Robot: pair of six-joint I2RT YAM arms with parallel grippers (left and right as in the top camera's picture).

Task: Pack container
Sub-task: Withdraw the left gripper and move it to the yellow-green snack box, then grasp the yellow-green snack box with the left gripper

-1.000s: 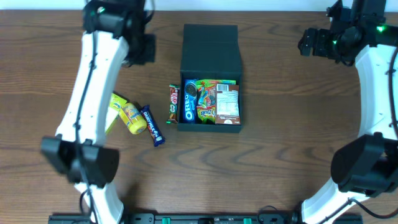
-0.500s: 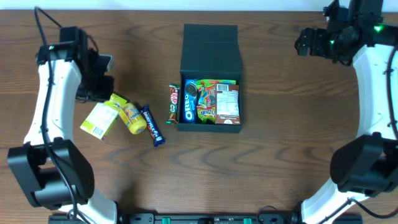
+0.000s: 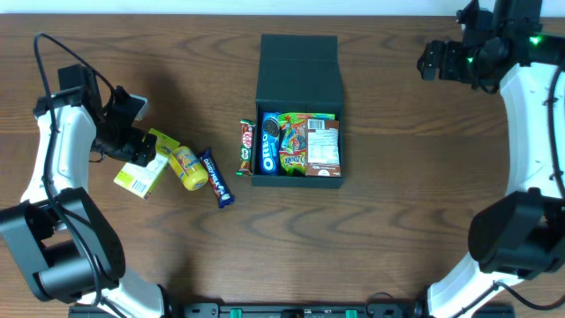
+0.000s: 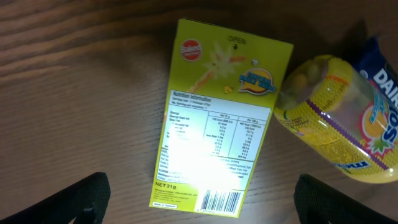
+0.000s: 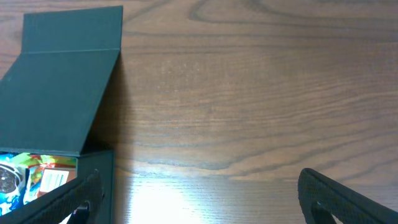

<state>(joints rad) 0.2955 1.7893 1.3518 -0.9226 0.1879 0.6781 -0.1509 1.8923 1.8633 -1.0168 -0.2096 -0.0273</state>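
- Left gripper (image 4: 211, 200), left of the container (image 3: 298, 71), hangs open over a yellow snack box (image 4: 217, 137).
- Right gripper (image 5: 205, 202), right of the container, stands open and empty.
- Only the left wrist view shows the snack box's nutrition table.

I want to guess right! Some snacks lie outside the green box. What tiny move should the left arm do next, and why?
Probably lower the left jaws and close them on the flat yellow box. They stand open above it, holding nothing, and it lies on the table outside the open container.
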